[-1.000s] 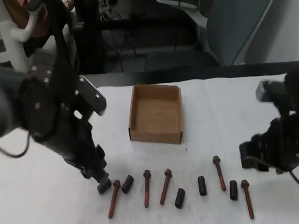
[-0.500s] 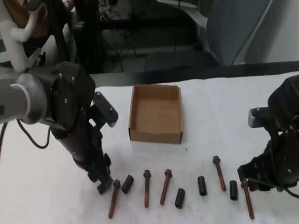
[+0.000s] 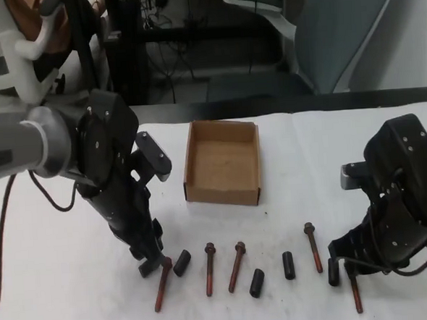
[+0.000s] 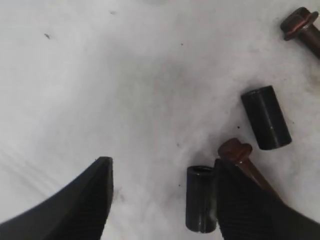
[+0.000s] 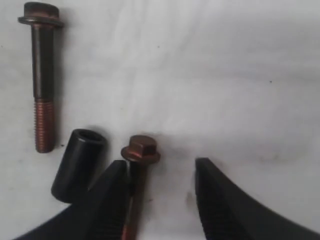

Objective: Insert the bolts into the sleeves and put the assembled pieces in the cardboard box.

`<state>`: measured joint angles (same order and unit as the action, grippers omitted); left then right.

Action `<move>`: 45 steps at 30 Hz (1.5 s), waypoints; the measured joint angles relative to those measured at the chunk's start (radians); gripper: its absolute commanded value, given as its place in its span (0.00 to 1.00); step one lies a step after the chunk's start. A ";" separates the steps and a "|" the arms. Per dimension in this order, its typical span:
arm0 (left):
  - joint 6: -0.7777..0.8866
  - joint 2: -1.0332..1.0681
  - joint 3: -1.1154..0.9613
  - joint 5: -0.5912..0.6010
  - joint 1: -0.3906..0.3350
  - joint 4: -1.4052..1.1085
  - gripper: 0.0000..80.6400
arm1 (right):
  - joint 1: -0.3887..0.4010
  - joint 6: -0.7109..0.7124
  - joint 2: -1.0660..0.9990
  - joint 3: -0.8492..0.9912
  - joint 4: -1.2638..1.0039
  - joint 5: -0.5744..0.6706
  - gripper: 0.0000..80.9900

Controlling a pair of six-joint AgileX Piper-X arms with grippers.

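Observation:
Several rusty bolts and black sleeves lie in a row on the white cloth in front of the cardboard box (image 3: 222, 161). My left gripper (image 3: 149, 264) (image 4: 162, 165) is open, low over the row's left end. A sleeve (image 4: 201, 205) lies between its fingers, close to one finger (image 4: 245, 205), with a bolt head (image 4: 235, 150) beside that finger. My right gripper (image 3: 343, 265) (image 5: 160, 165) is open over the row's right end. The rightmost bolt (image 5: 141, 149) lies between its fingers, against one finger (image 5: 107, 200). A sleeve (image 5: 79, 165) lies just outside that finger.
Another sleeve (image 4: 266, 117) and a bolt head (image 4: 299, 22) lie past the left gripper. A further bolt (image 5: 42, 80) lies beyond the right one. Mid-row are bolts (image 3: 237, 266) and sleeves (image 3: 256, 282). Chairs and equipment stand behind the bench.
The left arm has shifted right and settled lower at the leftmost sleeve. The right arm has moved left and down onto the rightmost bolt.

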<state>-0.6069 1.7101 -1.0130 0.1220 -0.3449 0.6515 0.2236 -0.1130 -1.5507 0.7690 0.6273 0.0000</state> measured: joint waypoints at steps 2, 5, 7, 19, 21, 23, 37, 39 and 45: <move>0.000 0.000 0.000 -0.002 0.000 0.029 0.69 | 0.007 0.000 -0.004 0.001 0.003 0.000 0.51; 0.000 0.000 0.000 -0.018 0.000 0.057 0.70 | 0.014 0.000 -0.004 0.001 0.008 0.000 0.51; 0.000 0.000 0.000 -0.023 0.000 0.063 0.70 | 0.017 0.000 -0.004 0.001 0.010 0.000 0.51; -0.029 0.025 -0.002 -0.037 -0.004 0.058 0.70 | 0.024 -0.022 -0.067 0.017 -0.008 -0.013 0.51; -0.029 0.050 -0.002 -0.039 -0.008 0.058 0.69 | 0.024 -0.022 -0.077 0.022 -0.003 -0.017 0.51; -0.029 0.068 -0.002 -0.038 -0.015 0.062 0.64 | 0.024 -0.022 -0.086 0.024 0.001 -0.020 0.51; 0.002 0.075 -0.004 -0.045 -0.038 0.076 0.02 | 0.026 -0.024 -0.089 0.032 0.010 -0.033 0.01; 0.035 0.075 -0.004 -0.045 -0.038 0.076 0.02 | 0.026 -0.024 -0.082 0.033 0.015 -0.033 0.01; 0.132 0.000 -0.002 -0.034 -0.034 0.065 0.02 | 0.026 -0.022 -0.010 0.010 0.021 -0.025 0.01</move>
<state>-0.4753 1.7101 -1.0147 0.0876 -0.3792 0.7162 0.2498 -0.1345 -1.5607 0.7788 0.6486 -0.0254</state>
